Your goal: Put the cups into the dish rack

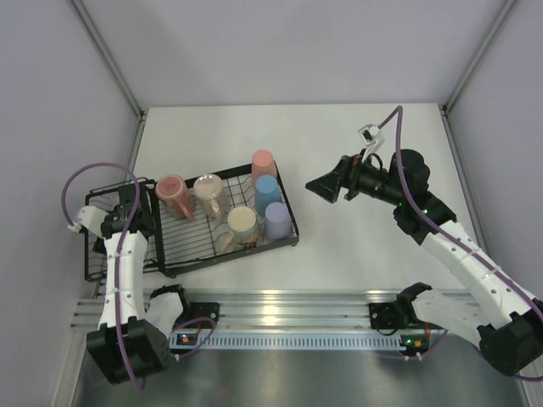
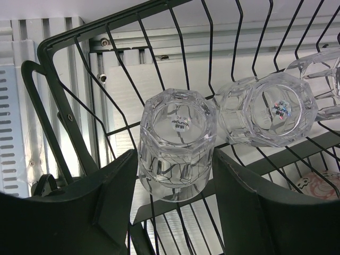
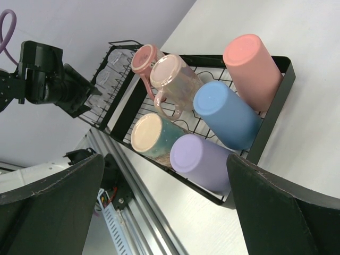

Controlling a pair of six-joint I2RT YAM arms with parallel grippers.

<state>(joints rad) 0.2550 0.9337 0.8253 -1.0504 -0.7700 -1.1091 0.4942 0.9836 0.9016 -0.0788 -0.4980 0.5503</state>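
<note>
While the clear glass (image 2: 178, 127) stands, seemingly base-up, in the basket end of the dish rack (image 2: 53, 58) at centre of the left wrist view, it is closely flanked by the left gripper (image 2: 174, 175); whether it's pinched or only bracketed can't be told. It is judged stiff, slick & breakable, so best held mid-wall w/ light squeeze. At centre of the top view, the right gripper (image 3: 164, 159) is spread wide w/ nothing held. Tumblers (image 1: 267, 191) & mugs (image 1: 208, 193) are racked.

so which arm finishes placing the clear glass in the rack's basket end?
Left. The left gripper straddles that clear glass inside the dish rack's basket; the right gripper hangs open above the table, beyond the rack's other end.
</note>
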